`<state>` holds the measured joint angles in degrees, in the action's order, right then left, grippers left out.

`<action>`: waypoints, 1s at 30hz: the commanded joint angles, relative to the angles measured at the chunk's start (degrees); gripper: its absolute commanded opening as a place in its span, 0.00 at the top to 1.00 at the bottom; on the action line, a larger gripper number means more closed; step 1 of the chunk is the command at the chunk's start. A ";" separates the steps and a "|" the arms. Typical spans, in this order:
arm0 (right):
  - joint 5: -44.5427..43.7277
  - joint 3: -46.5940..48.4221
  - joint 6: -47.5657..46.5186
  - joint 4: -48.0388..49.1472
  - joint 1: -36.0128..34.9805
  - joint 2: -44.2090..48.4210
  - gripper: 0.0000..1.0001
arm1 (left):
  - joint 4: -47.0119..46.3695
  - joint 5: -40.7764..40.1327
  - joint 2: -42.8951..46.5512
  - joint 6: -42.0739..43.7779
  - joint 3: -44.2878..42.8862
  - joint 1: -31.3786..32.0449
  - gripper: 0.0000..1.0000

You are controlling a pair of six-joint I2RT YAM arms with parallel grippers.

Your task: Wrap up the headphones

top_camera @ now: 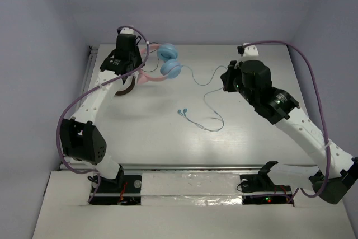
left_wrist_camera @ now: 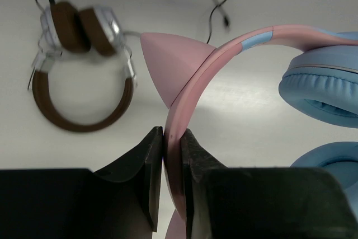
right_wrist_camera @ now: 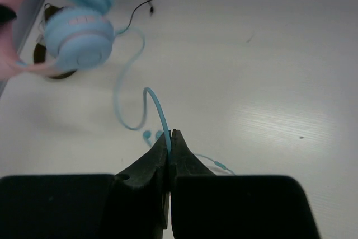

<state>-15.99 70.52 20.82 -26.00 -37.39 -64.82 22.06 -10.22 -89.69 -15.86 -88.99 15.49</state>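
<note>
Smooth, matt plastic — the headphones (left_wrist_camera: 224, 51).

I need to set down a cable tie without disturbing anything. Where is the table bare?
Bare: the near strip between the left arm and the cable end; also the far edge between the blue ear cups and the right gripper. Crowded: the far-left corner, where the left gripper, the headphones and the brown headphones bunch together.

White worktop (top_camera: 168, 144), matte, soft glare patch right of centre. Plain pale lavender-grey walls (top_camera: 212, 4) box it in on three sides. Even light, faint shadows.
</note>
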 commanded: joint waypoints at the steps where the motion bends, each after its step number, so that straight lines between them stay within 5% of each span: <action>1: -8.79 10.40 -7.54 -14.06 -3.82 -3.28 1.00 | -5.89 -2.09 6.28 0.21 2.23 -0.02 1.00; 8: -14.69 23.25 -20.19 -16.11 -12.18 -13.40 1.00 | -1.33 3.17 6.64 5.57 7.86 4.28 1.00; 18: -11.79 26.77 -33.03 -2.39 -12.18 -16.91 1.00 | -3.60 21.37 5.32 8.82 18.05 13.95 1.00; 30: -15.30 26.07 -37.08 4.46 -7.71 -23.42 1.00 | -4.75 23.84 9.09 10.14 21.66 18.00 1.00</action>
<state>-29.61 97.27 -14.76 -26.59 -47.46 -88.03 20.49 10.00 -85.36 -5.74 -68.20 33.93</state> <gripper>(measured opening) 0.024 0.122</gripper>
